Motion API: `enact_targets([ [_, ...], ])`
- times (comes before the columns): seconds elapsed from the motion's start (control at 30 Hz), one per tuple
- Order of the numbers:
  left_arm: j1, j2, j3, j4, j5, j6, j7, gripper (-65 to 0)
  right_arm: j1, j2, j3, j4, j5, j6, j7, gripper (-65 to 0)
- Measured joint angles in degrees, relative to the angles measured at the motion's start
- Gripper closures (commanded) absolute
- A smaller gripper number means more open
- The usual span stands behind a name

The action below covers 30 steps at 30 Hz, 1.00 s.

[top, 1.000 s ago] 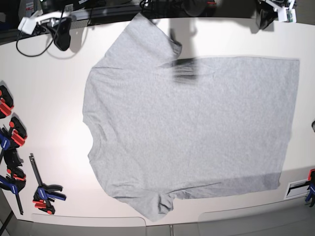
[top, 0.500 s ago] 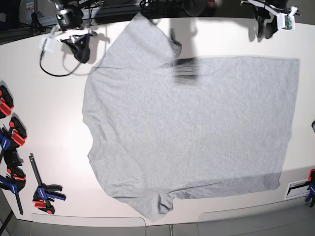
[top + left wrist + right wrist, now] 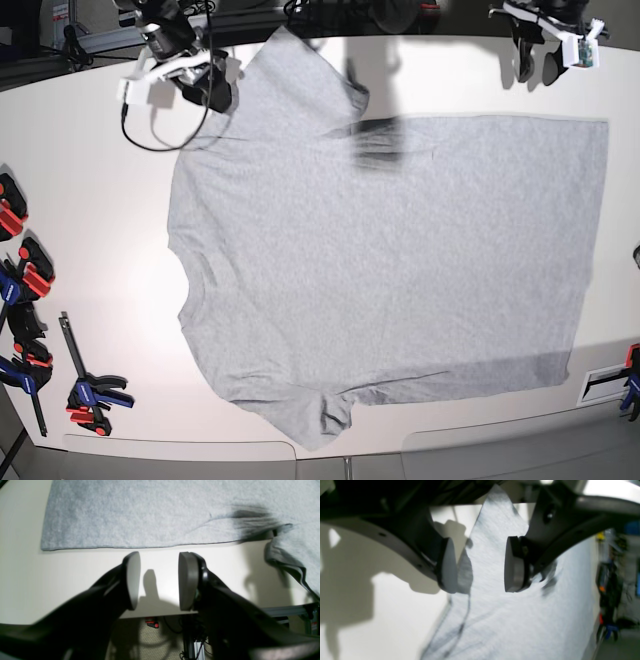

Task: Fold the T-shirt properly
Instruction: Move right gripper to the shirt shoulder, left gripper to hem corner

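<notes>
The T-shirt [image 3: 390, 270] lies spread flat on the white table [image 3: 100, 250], a soft heather-grey knit with a fine flecked nap and no print showing on the upturned side. Its hem runs straight down the right of the base view, the collar curves at the left, and one sleeve points to the far edge while the other reaches the near edge. A dark smudge of shadow sits on the cloth near the far sleeve's underarm.

The left hand [image 3: 158, 580] hangs over bare table just beside the shirt's straight edge — its two smooth, rounded grey pads stand apart with nothing between them, matte black fingers behind. The right hand [image 3: 480, 565] hovers over the far sleeve, its pads also parted and empty (the fabric beneath is blurred, so whether the tips touch it cannot be told). In the base view that hand [image 3: 205, 90] sits at the sleeve's left edge with a looping black cable [image 3: 160, 135] trailing from it.

Red, blue and black clamps [image 3: 25, 330] cluster at the table's left edge, partly cut off by the frame. The near sleeve is bunched and creased at its seam. In the right wrist view the background beyond the shirt is too blurred to read.
</notes>
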State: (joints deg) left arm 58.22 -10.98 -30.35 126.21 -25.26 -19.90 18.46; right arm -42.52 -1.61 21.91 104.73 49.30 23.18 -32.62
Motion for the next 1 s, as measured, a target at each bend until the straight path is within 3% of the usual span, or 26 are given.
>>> enact_targets([
  [0.2, 0.00, 0.02, 0.00, 0.00, -0.13, -0.04, 0.63, -23.3, 0.00, -0.63, -0.02, -5.57, 4.70, 0.04, 0.02, -29.5],
  [0.37, 0.00, 0.02, 0.02, 0.00, -0.20, -0.04, 0.92, -23.3, 0.13, -0.81, -0.39, -5.81, 5.22, 0.02, -0.04, -29.5],
  [0.87, 0.00, 0.02, 0.02, 0.00, -1.70, -0.04, 0.94, -23.3, 0.59, -1.73, -10.10, -9.16, 7.34, 0.02, 1.51, -29.4],
  [1.0, -0.20, 0.02, 0.02, 0.00, -1.70, -0.04, 0.92, -23.3, 0.57, -1.75, -12.22, -9.18, 6.25, 0.02, 1.42, -26.7],
])
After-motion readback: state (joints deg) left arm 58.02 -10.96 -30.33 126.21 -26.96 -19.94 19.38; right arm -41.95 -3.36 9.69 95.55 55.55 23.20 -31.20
